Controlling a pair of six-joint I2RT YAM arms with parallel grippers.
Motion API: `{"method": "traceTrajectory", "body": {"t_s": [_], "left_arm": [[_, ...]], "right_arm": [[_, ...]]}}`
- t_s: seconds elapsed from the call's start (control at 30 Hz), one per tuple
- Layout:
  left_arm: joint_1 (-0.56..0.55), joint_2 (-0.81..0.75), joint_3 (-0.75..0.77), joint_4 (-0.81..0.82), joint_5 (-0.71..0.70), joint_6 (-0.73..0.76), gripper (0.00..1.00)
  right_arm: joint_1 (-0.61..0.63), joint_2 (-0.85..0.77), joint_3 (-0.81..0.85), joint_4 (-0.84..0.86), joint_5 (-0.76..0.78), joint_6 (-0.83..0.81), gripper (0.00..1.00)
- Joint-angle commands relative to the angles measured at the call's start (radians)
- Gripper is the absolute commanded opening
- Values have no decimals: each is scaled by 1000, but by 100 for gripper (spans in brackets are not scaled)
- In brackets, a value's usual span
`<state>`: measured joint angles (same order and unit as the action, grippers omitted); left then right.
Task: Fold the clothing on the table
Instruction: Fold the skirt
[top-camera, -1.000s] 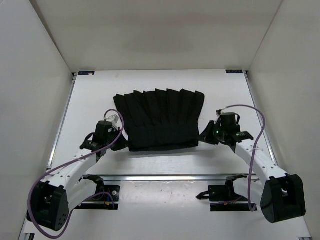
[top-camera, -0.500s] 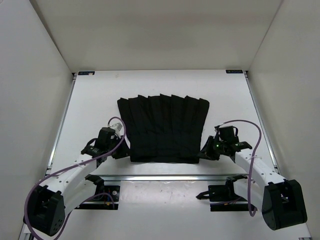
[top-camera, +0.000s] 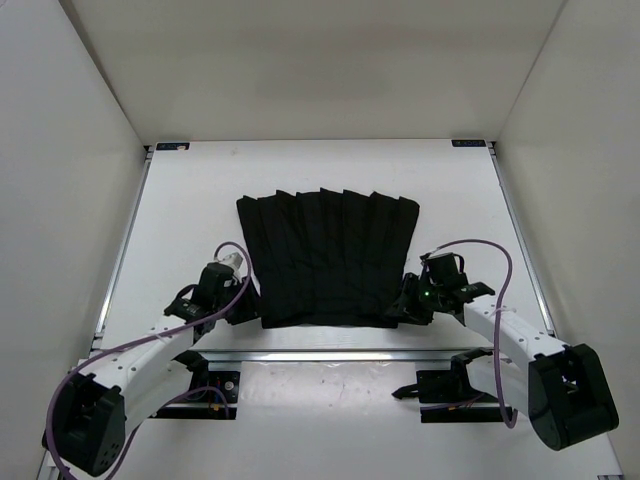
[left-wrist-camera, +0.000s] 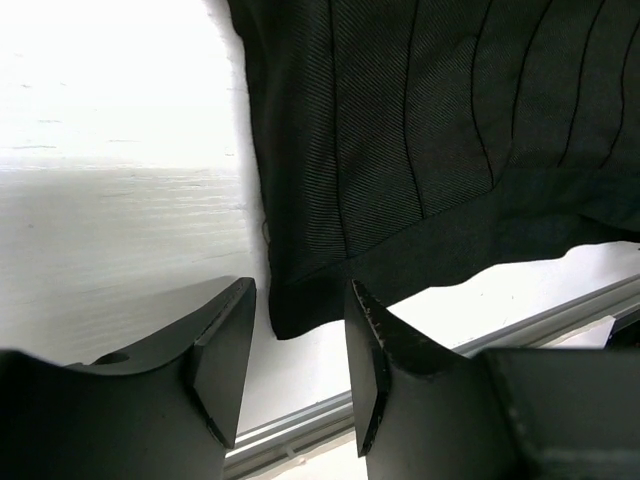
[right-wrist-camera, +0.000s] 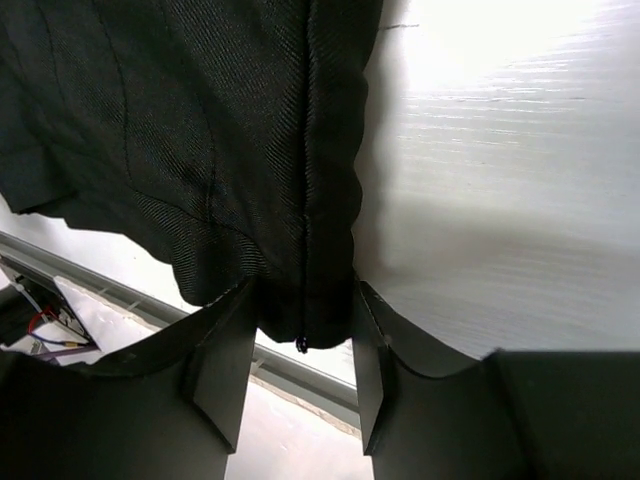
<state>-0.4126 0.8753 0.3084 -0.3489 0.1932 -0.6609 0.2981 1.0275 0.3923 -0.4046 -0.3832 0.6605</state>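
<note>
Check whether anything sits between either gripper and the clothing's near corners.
Nothing visible does. The left gripper and right gripper sit at the two near corners of the clothing, jaws open, with only white table beside them.

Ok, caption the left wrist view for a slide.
Left gripper, jaws parted, at a corner of the black pleated clothing on the table.

One black garment (top-camera: 325, 255) on one white table (top-camera: 190, 195). Two arms, left arm (top-camera: 150, 350) and right arm (top-camera: 505, 325); two hands, left hand (top-camera: 243, 306) and right hand (top-camera: 400, 305).
</note>
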Motion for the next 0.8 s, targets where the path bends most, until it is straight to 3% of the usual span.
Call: {"method": "traceTrajectory", "body": {"t_s": [0.0, 0.07, 0.13, 0.17, 0.23, 0.27, 0.37, 0.4, 0.43, 0.53, 0.63, 0.7, 0.73, 0.77], "left_arm": [[-26, 10, -9, 50, -24, -39, 51], [-46, 33, -5, 68, -26, -40, 51], [-74, 77, 3, 56, -37, -34, 51], [-86, 85, 9, 63, -49, -32, 51], [-94, 100, -3, 68, -55, -39, 51], [-106, 109, -11, 74, -58, -39, 49], [-107, 119, -18, 94, -61, -43, 24], [-106, 126, -17, 97, -55, -42, 9], [-104, 139, -9, 99, -54, -37, 0], [-78, 175, 59, 99, -44, -17, 0], [9, 284, 250, 110, -25, 41, 0], [72, 404, 464, 75, 1, 66, 0], [105, 483, 630, 62, 11, 78, 0], [122, 557, 819, 29, 17, 70, 0]], "right_arm": [[27, 28, -4, 55, 20, 31, 39], [41, 42, 2, 59, 30, 36, 31], [50, 45, -4, 59, 33, 34, 13], [52, 45, -6, 65, 29, 31, 12], [58, 45, -7, 63, 27, 39, 0], [53, 37, -13, 69, 27, 48, 0], [45, 28, -16, 75, 4, 37, 0], [38, 31, -15, 81, -6, 45, 1], [39, 29, -17, 81, -22, 39, 0], [12, 45, 14, 104, -66, 28, 0], [-80, 193, 193, 124, -129, -40, 0], [-114, 317, 537, 78, -167, -91, 0], [-131, 409, 637, 50, -174, -113, 0], [-148, 452, 871, 2, -172, -117, 0]]}}
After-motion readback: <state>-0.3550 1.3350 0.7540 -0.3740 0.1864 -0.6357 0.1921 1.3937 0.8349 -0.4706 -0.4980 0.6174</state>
